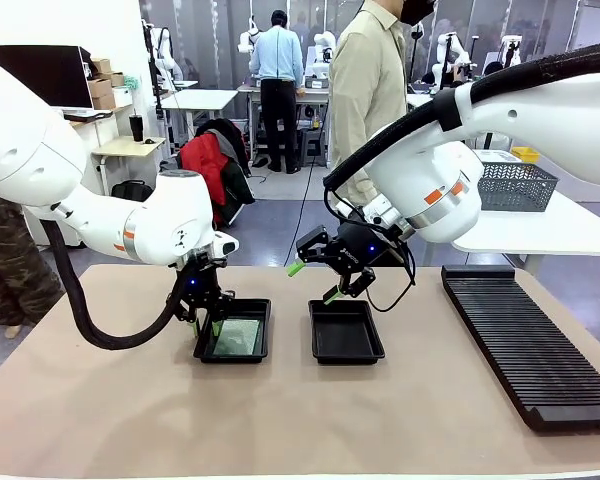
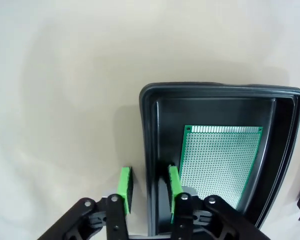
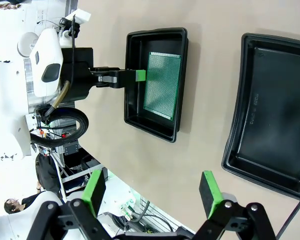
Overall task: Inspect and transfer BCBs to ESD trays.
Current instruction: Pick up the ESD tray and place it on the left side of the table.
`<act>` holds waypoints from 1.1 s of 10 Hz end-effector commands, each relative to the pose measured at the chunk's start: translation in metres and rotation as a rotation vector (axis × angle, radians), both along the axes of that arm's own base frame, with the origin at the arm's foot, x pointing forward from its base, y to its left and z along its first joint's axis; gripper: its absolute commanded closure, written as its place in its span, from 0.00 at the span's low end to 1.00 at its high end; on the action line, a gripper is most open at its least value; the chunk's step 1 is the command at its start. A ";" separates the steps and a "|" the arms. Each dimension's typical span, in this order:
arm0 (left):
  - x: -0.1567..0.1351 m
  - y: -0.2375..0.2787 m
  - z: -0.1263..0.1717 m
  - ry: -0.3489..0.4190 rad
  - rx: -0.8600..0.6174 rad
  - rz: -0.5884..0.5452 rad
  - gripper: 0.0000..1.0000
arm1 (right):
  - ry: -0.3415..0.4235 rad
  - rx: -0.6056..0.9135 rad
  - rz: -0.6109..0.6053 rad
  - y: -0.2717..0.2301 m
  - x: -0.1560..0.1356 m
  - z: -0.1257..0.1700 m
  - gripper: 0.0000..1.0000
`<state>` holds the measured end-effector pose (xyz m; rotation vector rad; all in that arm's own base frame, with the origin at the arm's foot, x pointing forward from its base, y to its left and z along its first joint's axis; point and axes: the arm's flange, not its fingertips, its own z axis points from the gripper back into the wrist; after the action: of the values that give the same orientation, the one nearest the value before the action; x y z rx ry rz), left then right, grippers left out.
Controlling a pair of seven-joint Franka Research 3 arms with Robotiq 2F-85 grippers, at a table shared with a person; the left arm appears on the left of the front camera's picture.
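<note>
One pale green speckled BCB (image 1: 238,337) (image 2: 217,162) (image 3: 162,85) lies flat on the floor of the left ESD tray (image 1: 232,357) (image 2: 147,125) (image 3: 155,127). My left gripper (image 1: 205,318) (image 2: 149,192) hangs low over that tray's left rim. One green pad is outside the wall and one inside, with small gaps to the wall on both sides. The right ESD tray (image 1: 346,332) (image 3: 270,115) holds nothing. Above its far left corner my right gripper (image 1: 314,281) (image 3: 152,192) hovers tilted, open wide, with nothing between its fingers.
A long black ribbed rack (image 1: 525,340) lies along the table's right side. A grey wire-mesh basket (image 1: 515,185) stands on a white table behind it. A person (image 1: 365,90) stands at the far side. Bare tabletop lies in front of both trays.
</note>
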<state>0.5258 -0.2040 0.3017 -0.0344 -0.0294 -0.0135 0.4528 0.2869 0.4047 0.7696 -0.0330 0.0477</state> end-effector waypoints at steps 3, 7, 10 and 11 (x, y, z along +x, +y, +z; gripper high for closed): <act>-0.009 0.006 0.004 -0.037 -0.041 -0.013 0.76 | 0.001 0.001 -0.004 -0.001 -0.001 0.001 0.00; -0.007 0.006 0.001 -0.031 -0.037 -0.011 0.97 | 0.001 0.001 -0.004 -0.001 -0.001 0.001 0.00; -0.006 0.006 0.002 -0.023 -0.035 -0.011 1.00 | 0.001 0.001 -0.004 -0.001 -0.001 0.001 0.00; -0.006 0.006 0.002 -0.025 -0.038 -0.007 1.00 | 0.001 0.001 -0.004 -0.001 -0.001 0.001 0.00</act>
<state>0.5226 -0.2031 0.3056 -0.0452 -0.0515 -0.0105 0.4528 0.2869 0.4047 0.7696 -0.0330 0.0476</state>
